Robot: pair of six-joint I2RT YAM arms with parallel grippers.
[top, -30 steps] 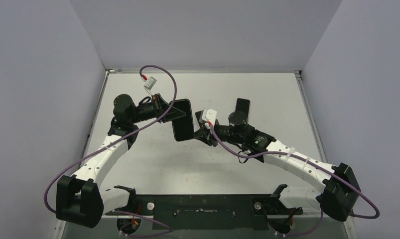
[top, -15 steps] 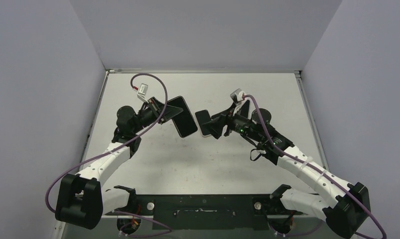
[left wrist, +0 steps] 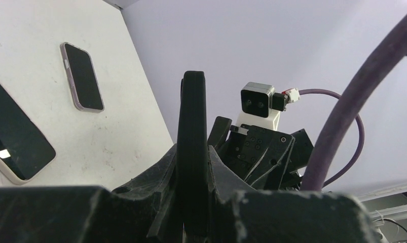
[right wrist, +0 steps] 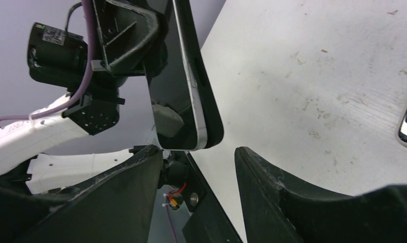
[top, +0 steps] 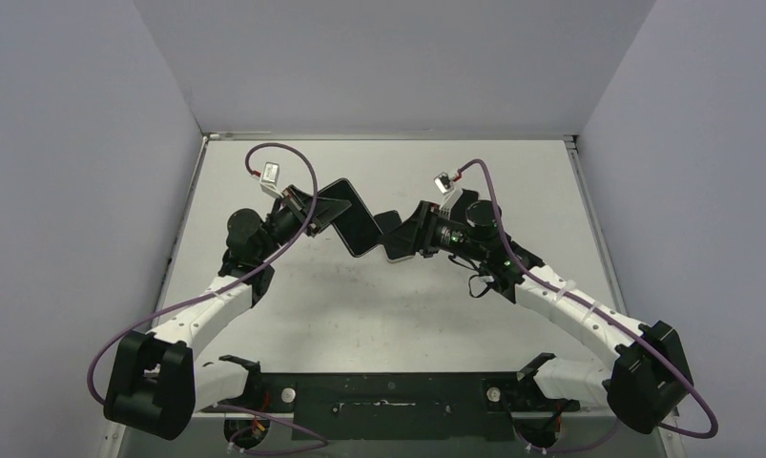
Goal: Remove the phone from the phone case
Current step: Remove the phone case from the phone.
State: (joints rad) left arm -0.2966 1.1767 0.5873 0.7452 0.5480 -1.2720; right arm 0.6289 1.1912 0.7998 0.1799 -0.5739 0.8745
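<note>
As my left gripper (left wrist: pixel 192 177) stands, its jaws are clamped on the phone case (left wrist: pixel 191 111), one finger on each broad face, and the case rises edge-on from between them. I find the phone (right wrist: pixel 168 96) seated in the case: in the right wrist view its dark screen and pale metal side frame sit inside the black rim. Case and phone are held tilted, off the bench (top: pixel 379 315), above its middle and somewhat toward the far edge.

My right gripper (right wrist: pixel 199 154) faces the free end of the case with its jaws parted. That end hangs just before the gap, and I see neither finger touching it. In the top view the two grippers point at each other, with the case between them.

On the bench beyond lie two more handsets. A second phone (left wrist: pixel 82 76), with a pale pinkish rim, lies flat with its screen up. A third phone (left wrist: pixel 13 136), with a light rim, also lies flat and screen up, nearer my left wrist camera. The two lie apart from each other. A purple cable (top: pixel 293 157) loops over my left wrist.
</note>
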